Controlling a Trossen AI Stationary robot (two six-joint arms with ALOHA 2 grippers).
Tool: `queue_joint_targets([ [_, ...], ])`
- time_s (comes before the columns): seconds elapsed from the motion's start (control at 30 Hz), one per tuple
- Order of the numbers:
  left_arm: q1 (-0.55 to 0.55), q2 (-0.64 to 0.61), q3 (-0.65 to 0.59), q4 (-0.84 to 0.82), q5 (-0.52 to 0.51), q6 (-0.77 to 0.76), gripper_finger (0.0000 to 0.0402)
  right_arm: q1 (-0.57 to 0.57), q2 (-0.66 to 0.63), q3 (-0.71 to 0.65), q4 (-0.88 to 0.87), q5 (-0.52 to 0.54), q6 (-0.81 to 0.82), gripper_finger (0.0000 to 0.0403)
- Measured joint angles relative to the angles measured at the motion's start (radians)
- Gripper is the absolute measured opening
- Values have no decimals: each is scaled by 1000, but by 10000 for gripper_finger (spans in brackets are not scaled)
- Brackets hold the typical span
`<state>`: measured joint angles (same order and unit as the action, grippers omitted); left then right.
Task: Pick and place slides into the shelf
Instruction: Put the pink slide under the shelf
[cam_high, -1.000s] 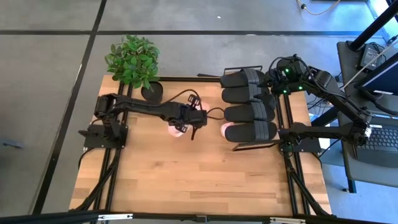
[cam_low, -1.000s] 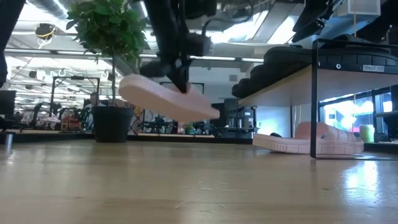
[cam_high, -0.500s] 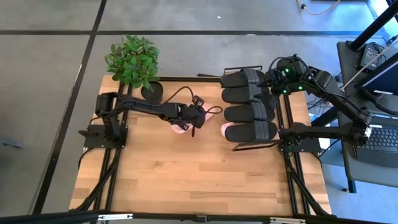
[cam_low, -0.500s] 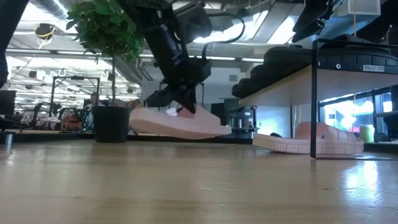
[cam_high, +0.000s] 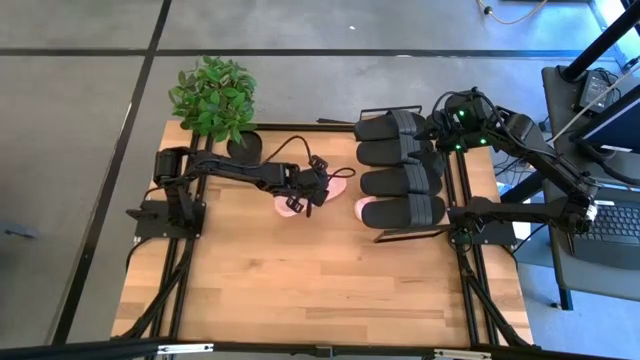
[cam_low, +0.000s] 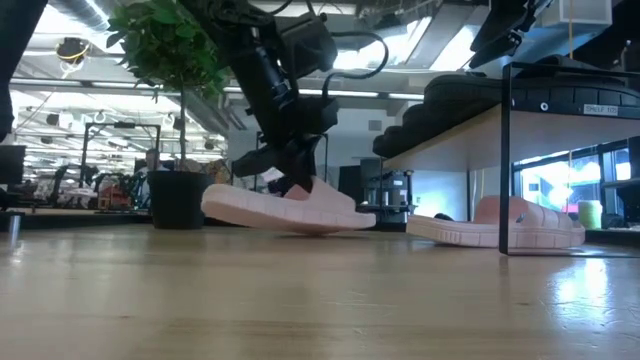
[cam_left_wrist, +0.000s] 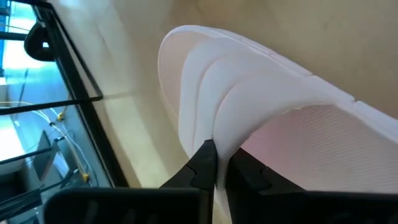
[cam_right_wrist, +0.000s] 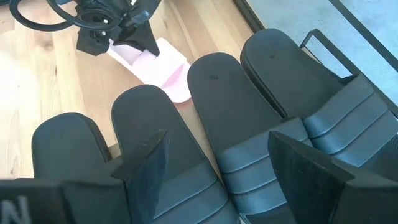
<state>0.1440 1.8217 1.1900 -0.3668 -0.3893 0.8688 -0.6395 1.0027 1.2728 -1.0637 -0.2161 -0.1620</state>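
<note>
Pinching the strap of a pale pink slide (cam_high: 291, 203), the left gripper's fingers (cam_left_wrist: 205, 163) are sitting nearly together, and the left gripper (cam_high: 311, 190) is holding that sandal low on the wooden table (cam_high: 300, 290), near the potted plant (cam_high: 213, 95). Further right, four black slides (cam_high: 400, 168) are lying on the shelf (cam_low: 560, 100), with another pink slide (cam_low: 505, 226) under it. Above them, the right gripper (cam_right_wrist: 214, 165) is hovering with its fingers spread wide.

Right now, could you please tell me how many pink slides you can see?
2: one pink slide on the table, its strap pinched by the left gripper; the other pink slide lies under the shelf. More may be hidden.
</note>
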Motion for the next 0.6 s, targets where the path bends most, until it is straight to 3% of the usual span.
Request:
queue_joint_targets([
  [0.6,-3,0,0,23,7,-47,48,0,0,0,-2,0,-4,275],
])
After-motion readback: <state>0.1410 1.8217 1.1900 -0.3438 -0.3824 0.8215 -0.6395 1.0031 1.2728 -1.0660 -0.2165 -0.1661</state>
